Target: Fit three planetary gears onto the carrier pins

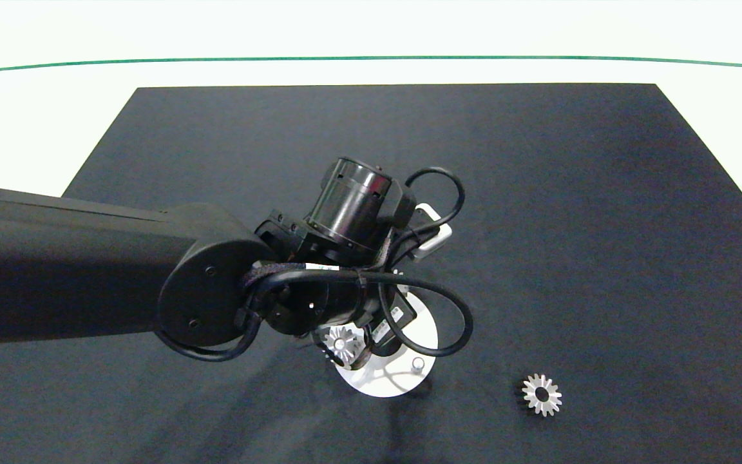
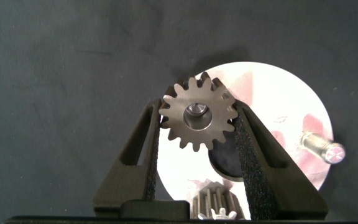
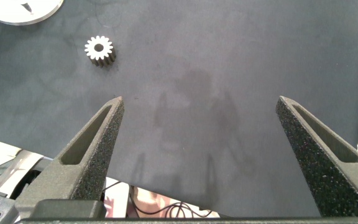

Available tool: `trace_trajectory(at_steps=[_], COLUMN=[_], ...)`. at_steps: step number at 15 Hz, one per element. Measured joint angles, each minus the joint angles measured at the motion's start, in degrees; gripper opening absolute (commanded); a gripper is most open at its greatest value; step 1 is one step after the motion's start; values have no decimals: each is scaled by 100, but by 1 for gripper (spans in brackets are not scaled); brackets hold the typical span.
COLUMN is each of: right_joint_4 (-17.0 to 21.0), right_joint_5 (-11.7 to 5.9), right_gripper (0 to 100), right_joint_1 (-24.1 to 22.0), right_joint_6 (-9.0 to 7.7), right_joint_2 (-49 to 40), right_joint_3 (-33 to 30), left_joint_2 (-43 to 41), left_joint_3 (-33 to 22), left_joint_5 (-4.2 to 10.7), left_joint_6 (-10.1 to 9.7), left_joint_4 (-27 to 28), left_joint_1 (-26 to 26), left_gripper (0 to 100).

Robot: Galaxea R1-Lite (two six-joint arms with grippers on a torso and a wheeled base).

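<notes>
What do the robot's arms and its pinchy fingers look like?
The left arm is fat, smooth and matte black, with a round screwed joint cap, a shiny black cylinder at the wrist and looping black cables. A small white label sits near them. The left gripper and right gripper have long dark grey wedge fingers with rough foam-like pads.

From my seat the head view was evenly lit from above. The white table (image 1: 42, 116) around the dark mat (image 1: 538, 225) was nearly blown out, and its green line (image 1: 371, 58) bowed from lens distortion. The left arm (image 1: 75, 270) threw a soft shadow onto the mat. In the left wrist view the white disc (image 2: 291, 99) glared with pinkish blotches. In the right wrist view, faint finger shadows lay on the mat.
</notes>
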Motion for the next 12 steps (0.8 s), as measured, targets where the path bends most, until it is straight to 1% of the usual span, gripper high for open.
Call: trace_trajectory(at_steps=[12], right_joint_4=[-6], right_joint_5=[2], right_gripper=[100], right_joint_1=[0], right_joint_6=[-2], right_joint_2=[5], right_joint_3=[-9], left_joint_2=[0], left_joint_3=[-55], left_joint_5=[0], left_joint_6=[2], left_joint_4=[-6], left_joint_1=[-11], left_gripper=[0])
